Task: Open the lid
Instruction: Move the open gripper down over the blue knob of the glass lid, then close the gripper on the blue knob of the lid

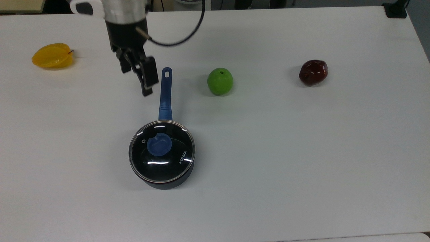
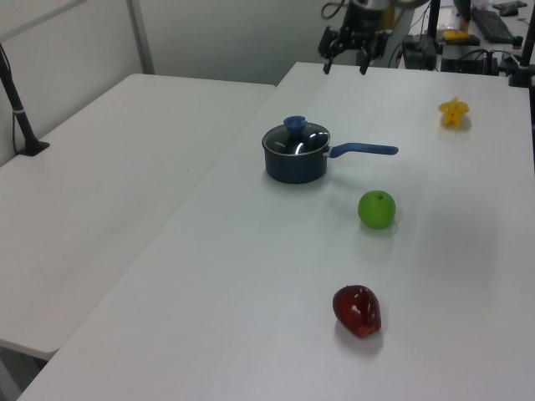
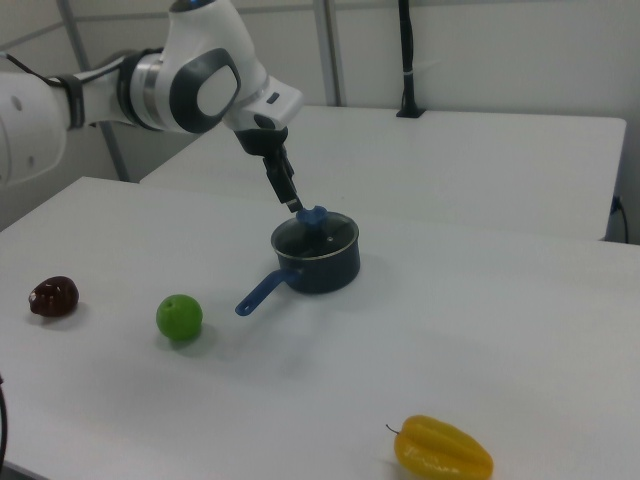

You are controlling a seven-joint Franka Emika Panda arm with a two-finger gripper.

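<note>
The lid (image 1: pixel 174 149) is clear glass with a metal rim and a blue knob (image 1: pixel 159 144), and it sits shut on a black saucepan (image 1: pixel 168 183) whose long blue handle (image 1: pixel 165 90) points to the top view's top. In the left view the lid (image 2: pixel 301 139) rests level on the saucepan (image 2: pixel 292 164). My gripper (image 1: pixel 135 82) hangs in the air, open and holding nothing. In the top view it lies just left of the handle's far end, apart from the lid. In the left view the gripper (image 2: pixel 343 68) is well above and beyond the pan. In the right view the gripper (image 3: pixel 291 203) appears just above the knob (image 3: pixel 314 214).
A yellow starfruit (image 1: pixel 52 55) lies at the top view's far left, a green apple (image 1: pixel 220 81) right of the handle, and a dark red fruit (image 1: pixel 313 72) further right. A second white table (image 2: pixel 100 192) adjoins in the left view.
</note>
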